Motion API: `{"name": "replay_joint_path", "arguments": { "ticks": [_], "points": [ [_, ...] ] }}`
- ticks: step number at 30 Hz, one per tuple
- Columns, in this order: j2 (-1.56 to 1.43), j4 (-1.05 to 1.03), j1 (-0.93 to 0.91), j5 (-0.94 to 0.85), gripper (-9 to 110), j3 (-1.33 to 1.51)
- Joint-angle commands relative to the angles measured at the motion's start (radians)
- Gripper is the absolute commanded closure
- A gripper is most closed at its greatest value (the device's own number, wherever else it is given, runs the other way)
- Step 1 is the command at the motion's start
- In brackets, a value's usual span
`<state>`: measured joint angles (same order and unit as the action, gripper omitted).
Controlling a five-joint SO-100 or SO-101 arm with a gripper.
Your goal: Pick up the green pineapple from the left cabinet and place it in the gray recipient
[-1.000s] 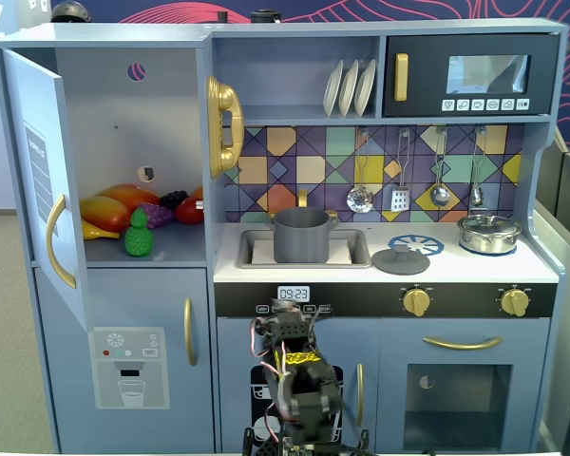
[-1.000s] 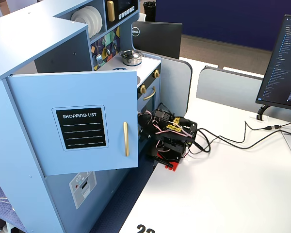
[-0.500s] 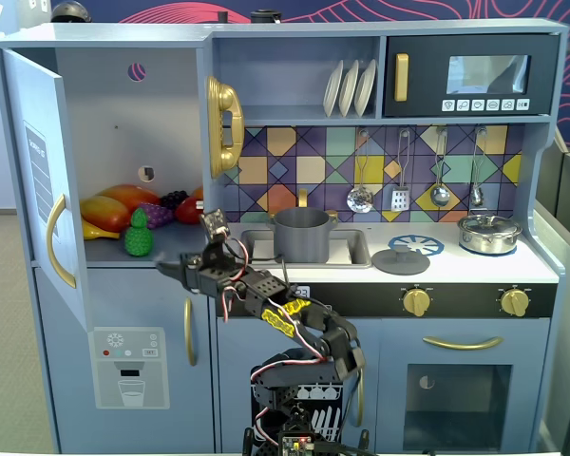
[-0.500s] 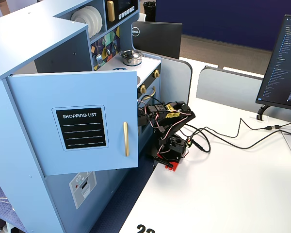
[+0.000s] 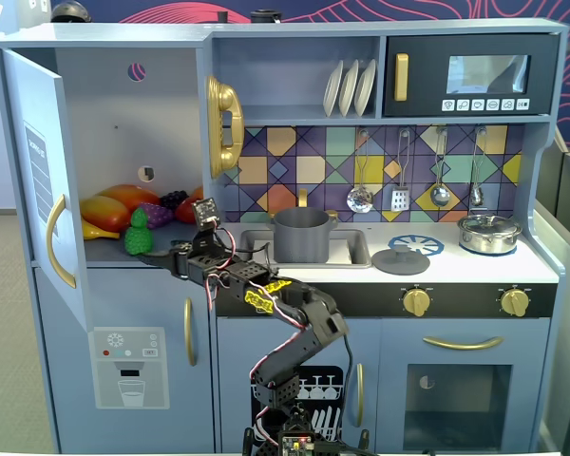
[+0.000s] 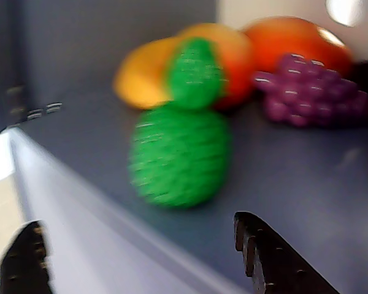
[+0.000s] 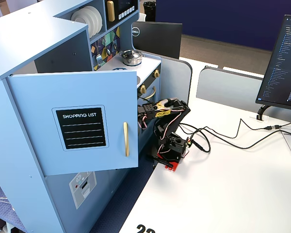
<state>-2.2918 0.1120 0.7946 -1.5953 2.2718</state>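
The green pineapple (image 5: 138,234) stands upright at the front edge of the shelf in the open left cabinet (image 5: 123,104). In the wrist view the pineapple (image 6: 179,153) is blurred, just ahead of my gripper (image 6: 138,223). The gripper is open and empty, one finger (image 6: 24,263) off the shelf edge and the other (image 6: 270,257) over the shelf. In a fixed view my gripper (image 5: 173,258) sits just right of and slightly below the pineapple, apart from it. The gray recipient (image 5: 302,235) stands in the sink. In the side fixed view the open door (image 7: 82,121) hides the pineapple and gripper.
Orange-yellow mango (image 5: 114,207) and purple grapes (image 5: 157,213) lie behind the pineapple. A flat gray lid (image 5: 400,261) and a shiny silver pot (image 5: 489,233) sit on the counter right of the sink. The cabinet door (image 5: 40,180) swings out left. The arm's base (image 7: 170,150) stands on a white table.
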Motion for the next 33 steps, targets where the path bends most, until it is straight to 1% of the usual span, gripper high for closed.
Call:
{"name": "replay_joint_path", "arguments": {
  "ticks": [1, 14, 22, 25, 27, 31, 32, 33],
  "points": [
    [0.080, 0.074, -0.014, 0.026, 63, -0.132],
    [0.339, 0.149, -0.018, 0.048, 64, -0.339],
    [0.497, 0.138, -0.031, 0.058, 65, -0.492],
    [0.549, 0.132, -0.018, 0.051, 67, -0.541],
    [0.575, 0.130, -0.008, 0.046, 73, -0.569],
    [0.584, 0.115, 0.020, -0.021, 98, -0.574],
    [0.580, 0.121, 0.029, -0.018, 102, -0.574],
    [0.574, 0.130, 0.038, -0.008, 102, -0.578]
  ]
}}
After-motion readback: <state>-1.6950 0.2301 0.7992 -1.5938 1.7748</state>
